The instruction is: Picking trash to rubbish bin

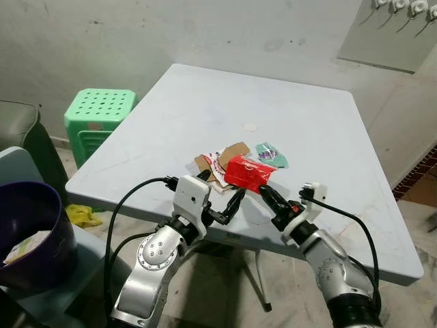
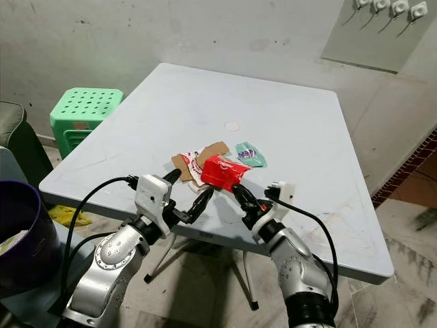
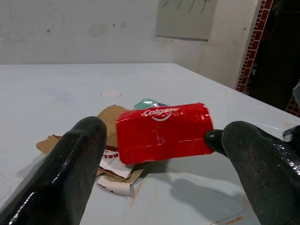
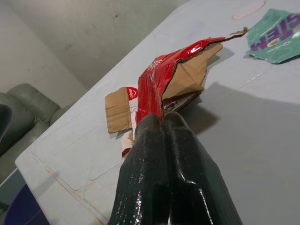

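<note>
A red Colgate box (image 1: 248, 171) is lifted a little above the pale table (image 1: 191, 109), pinched at its near end by my right gripper (image 1: 263, 192), which is shut on it. In the right wrist view the two fingers (image 4: 164, 159) clamp the open end of the red box (image 4: 164, 86). Torn brown cardboard (image 1: 217, 162) lies on the table under and behind it. My left gripper (image 1: 220, 195) stands open just left of the box, fingers spread wide on either side of the red box (image 3: 163, 132) in the left wrist view. A purple bin (image 1: 27, 232) stands low at my left.
A green wrapper (image 1: 272, 154) and a small white disc (image 1: 250, 126) lie farther back on the table. A green plastic stool (image 1: 97, 116) stands at the table's left, and yellow trash (image 1: 82, 216) lies on the floor. A dark sofa arm (image 1: 20, 130) is at far left.
</note>
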